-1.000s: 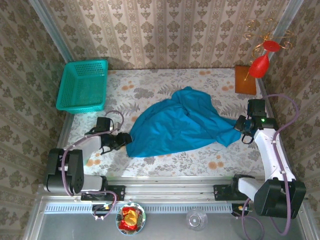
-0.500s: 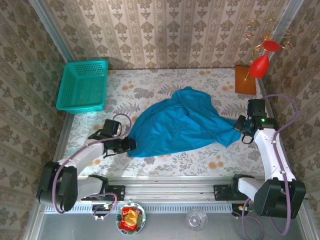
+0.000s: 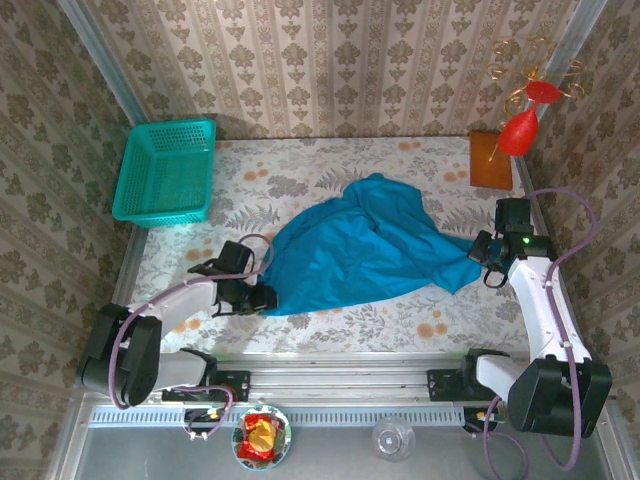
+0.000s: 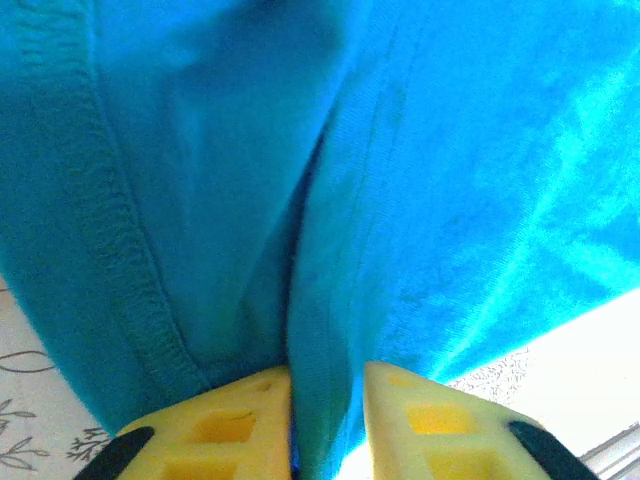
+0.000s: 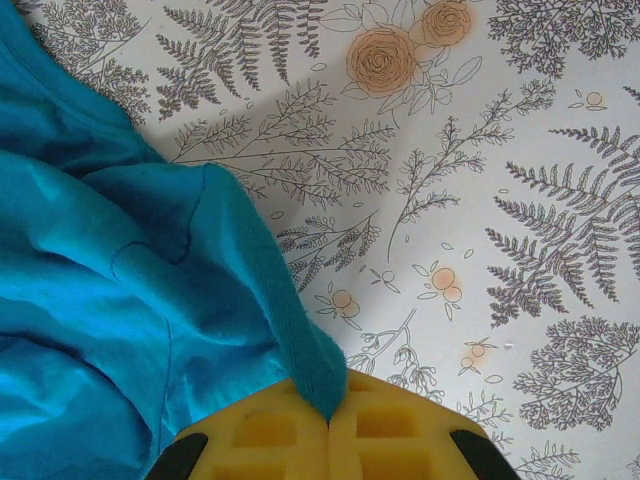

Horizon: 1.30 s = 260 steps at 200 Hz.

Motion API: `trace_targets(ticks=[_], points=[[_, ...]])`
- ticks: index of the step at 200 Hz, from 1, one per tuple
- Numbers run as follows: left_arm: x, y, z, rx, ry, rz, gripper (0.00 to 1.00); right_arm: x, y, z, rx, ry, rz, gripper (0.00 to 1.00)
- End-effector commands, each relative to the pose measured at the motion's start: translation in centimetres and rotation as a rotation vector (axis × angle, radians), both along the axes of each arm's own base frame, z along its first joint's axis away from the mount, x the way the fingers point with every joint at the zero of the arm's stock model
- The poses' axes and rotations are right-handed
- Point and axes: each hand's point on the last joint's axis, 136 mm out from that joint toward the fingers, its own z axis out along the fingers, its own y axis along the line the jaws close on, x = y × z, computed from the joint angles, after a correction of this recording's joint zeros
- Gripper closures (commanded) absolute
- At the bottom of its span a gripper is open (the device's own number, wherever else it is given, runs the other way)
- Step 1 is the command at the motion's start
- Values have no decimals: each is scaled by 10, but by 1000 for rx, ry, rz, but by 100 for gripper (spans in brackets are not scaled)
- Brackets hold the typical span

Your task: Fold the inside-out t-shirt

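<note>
Top view: the inside-out t-shirt (image 3: 365, 250) was seen crumpled at the middle of the table (image 3: 330, 165). Bare surface was left beyond it and along the near edge. The basket (image 3: 165, 170) stood well apart, far left.

Left wrist view: a hemmed fold was found between the closing pads of the left gripper (image 4: 327, 400).

Right wrist view: a cloth corner was clamped in the closed right gripper (image 5: 328, 415), with bare table lying rightward.

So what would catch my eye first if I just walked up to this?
The crumpled blue t-shirt in the middle of the flowery table, with the left gripper closing on its near-left edge and the right gripper pinching its right tip. Next, the teal basket at the table's far left corner, and the red ornament hanging at the far right.
</note>
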Motion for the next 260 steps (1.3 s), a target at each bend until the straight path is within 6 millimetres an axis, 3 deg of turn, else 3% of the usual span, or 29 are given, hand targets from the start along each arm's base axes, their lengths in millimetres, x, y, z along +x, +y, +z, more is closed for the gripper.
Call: trace_targets(ticks=[1,23,39,56,73,93,113,146,171,195,207,221,260], points=[[-4,-6,2,-20,25,-17,79,3,-1,10,-5,-22,4,100],[-2,-7,4,-14,17,-24,89,4,0,13,5,-31,5,100],[7,-6,17,-1,-38,-17,96,7,1,19,14,-50,4,100],[27,-8,50,-25,-164,-13,100,15,5,36,36,-101,9,100],[53,-8,101,-81,-318,12,100,28,10,66,68,-182,24,100],[83,1,171,-163,-511,65,100,43,14,117,92,-306,37,100],[107,20,241,-236,-686,127,100,53,15,182,95,-452,45,100],[131,56,336,-324,-925,223,100,45,6,302,38,-712,16,100],[145,63,367,-394,-1000,232,100,22,6,386,-7,-896,4,100],[156,67,374,-440,-1021,250,100,-1,9,439,-26,-1027,-4,100],[161,67,379,-468,-1030,255,100,-7,12,451,-10,-1072,-3,100],[164,72,394,-482,-1064,257,100,-2,17,450,32,-1081,17,100],[163,111,480,-437,-1238,295,100,38,34,399,204,-984,83,100]])
